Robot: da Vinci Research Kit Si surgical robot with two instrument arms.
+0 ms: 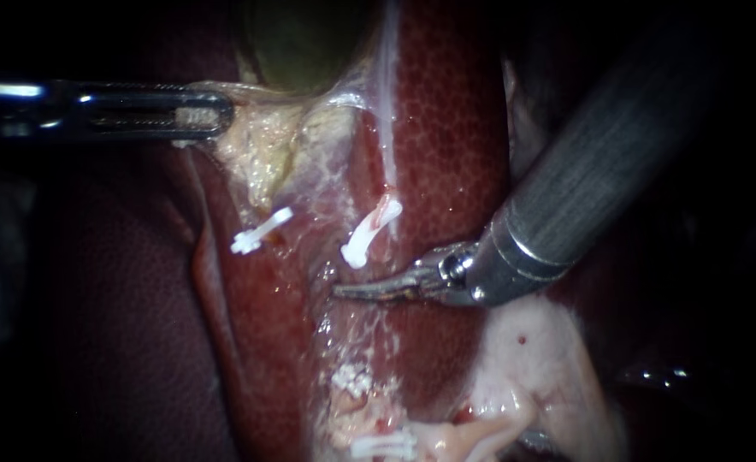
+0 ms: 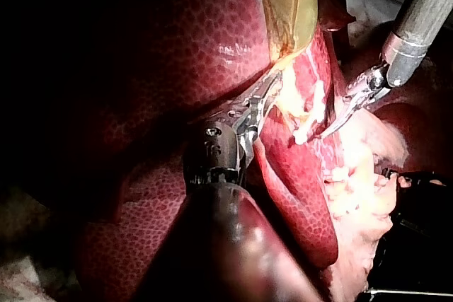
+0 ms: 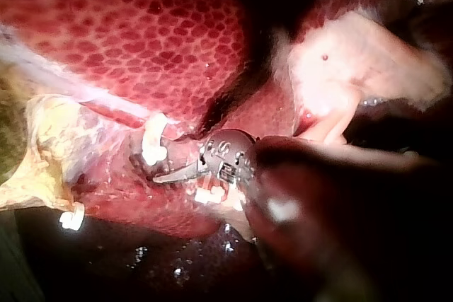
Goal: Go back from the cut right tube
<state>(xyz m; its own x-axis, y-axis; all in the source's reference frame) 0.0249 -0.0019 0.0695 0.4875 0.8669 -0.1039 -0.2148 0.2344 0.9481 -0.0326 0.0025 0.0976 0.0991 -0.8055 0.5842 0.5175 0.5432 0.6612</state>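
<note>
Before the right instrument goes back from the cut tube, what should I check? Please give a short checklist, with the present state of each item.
1. Right instrument shut and holding nothing: ok.
2. Its tip apart from the clip above it: ok, a gap shows in the endoscope view.
3. Way back along its own shaft: ok, no tissue lies across it.
4. Left instrument shut on the pale tissue below the gallbladder: ok.
5. Cut tube end dry: cannot tell.
</note>
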